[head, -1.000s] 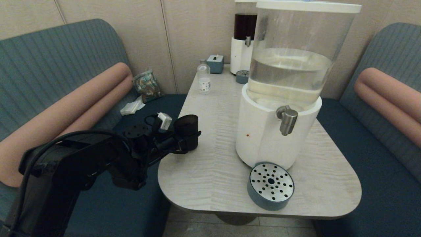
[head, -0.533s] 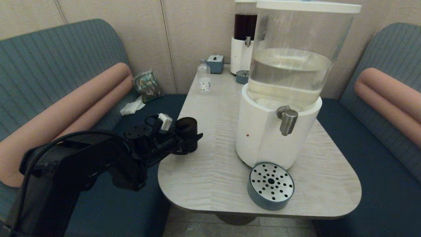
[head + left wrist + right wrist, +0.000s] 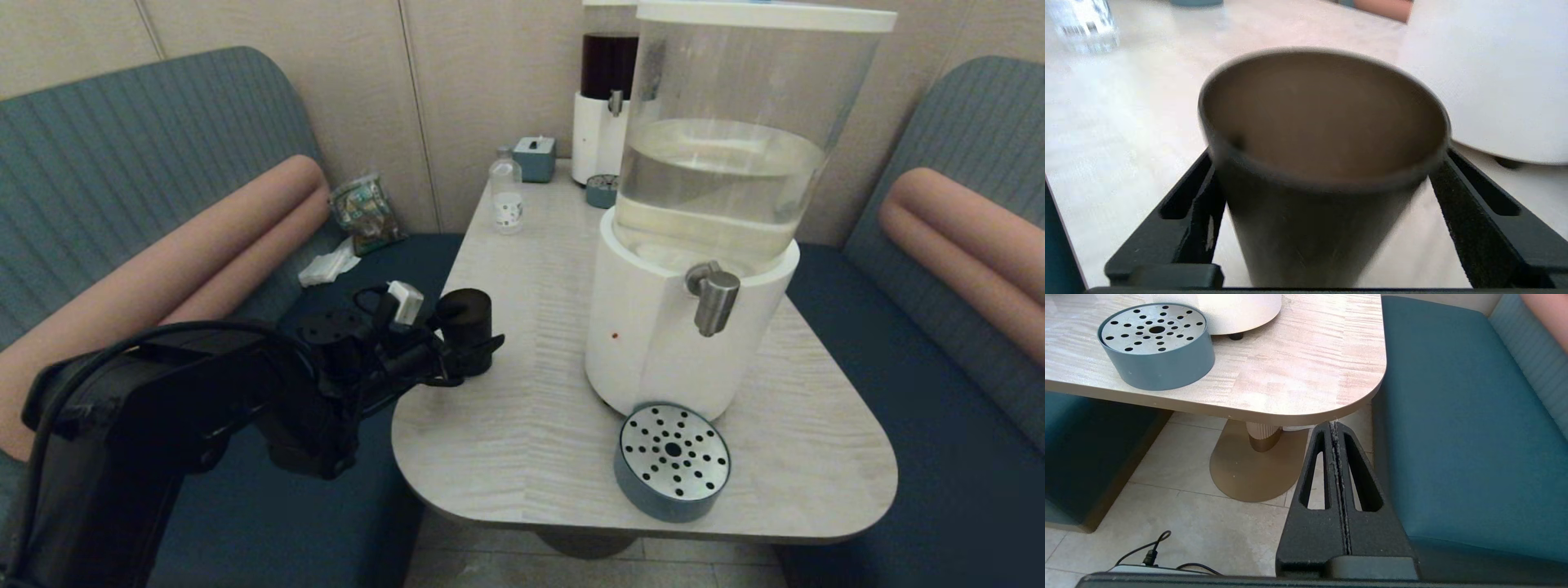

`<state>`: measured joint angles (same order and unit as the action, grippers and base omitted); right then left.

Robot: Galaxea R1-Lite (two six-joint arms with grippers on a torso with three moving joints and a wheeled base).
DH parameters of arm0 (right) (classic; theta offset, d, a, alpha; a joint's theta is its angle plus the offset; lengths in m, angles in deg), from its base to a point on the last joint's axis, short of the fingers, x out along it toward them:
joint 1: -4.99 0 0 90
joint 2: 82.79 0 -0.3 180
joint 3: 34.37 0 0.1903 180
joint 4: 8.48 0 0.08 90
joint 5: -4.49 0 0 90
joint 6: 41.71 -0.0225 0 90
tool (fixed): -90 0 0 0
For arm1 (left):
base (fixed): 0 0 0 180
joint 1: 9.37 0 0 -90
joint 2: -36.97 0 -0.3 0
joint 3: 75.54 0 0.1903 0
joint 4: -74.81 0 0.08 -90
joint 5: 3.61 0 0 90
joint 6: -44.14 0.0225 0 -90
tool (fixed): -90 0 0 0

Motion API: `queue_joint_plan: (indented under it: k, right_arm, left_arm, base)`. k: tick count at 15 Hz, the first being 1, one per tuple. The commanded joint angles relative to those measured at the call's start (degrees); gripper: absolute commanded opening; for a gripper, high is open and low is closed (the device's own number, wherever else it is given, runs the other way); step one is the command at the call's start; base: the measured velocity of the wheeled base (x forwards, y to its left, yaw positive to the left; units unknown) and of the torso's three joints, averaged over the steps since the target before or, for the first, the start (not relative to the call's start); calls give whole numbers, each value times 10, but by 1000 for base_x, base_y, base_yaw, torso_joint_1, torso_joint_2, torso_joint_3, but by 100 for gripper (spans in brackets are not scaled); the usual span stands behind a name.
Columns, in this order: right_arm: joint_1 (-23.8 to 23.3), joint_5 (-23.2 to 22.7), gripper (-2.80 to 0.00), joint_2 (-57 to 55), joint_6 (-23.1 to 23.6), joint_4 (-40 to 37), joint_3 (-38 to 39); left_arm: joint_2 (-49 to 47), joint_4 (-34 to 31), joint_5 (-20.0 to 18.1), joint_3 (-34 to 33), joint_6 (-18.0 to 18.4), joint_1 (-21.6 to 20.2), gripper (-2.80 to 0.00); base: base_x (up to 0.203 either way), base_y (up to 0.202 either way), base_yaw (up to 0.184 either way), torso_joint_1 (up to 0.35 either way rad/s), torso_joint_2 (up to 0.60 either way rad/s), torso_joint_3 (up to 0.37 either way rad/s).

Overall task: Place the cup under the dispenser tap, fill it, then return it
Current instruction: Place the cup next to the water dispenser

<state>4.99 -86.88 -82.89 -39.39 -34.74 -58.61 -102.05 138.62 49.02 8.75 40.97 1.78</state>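
Table with dispensers, trays, bottle

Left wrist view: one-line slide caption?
Black cup upright between the left gripper fingers, white dispenser base beyond.

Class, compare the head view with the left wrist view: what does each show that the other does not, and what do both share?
Only the head view shows the tap, the near drip tray and the dark-liquid dispenser. Only the left wrist view looks into the cup and shows a gap between it and both fingers of the left gripper. Both show the cup, table, bottle and the big dispenser's white base.
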Motion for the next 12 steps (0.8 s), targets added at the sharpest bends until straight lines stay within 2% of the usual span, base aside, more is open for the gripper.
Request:
queue_joint_plan:
  k: [1, 8, 12]
  right_arm:
    - [0, 0, -280, -1, 1, 0, 0]
    - [0, 0, -280, -1, 1, 0, 0]
    - [0, 0, -280, -1, 1, 0, 0]
  left_arm:
    - [30, 5, -2, -37, 1, 0, 0]
    - [113, 5, 5, -172, 1, -2, 0]
    - [131, 5, 6, -207, 2, -2, 0]
  base:
    - [0, 0, 0, 0, 0, 0]
    - [0, 0, 0, 0, 0, 0]
    - [0, 0, 0, 0, 0, 0]
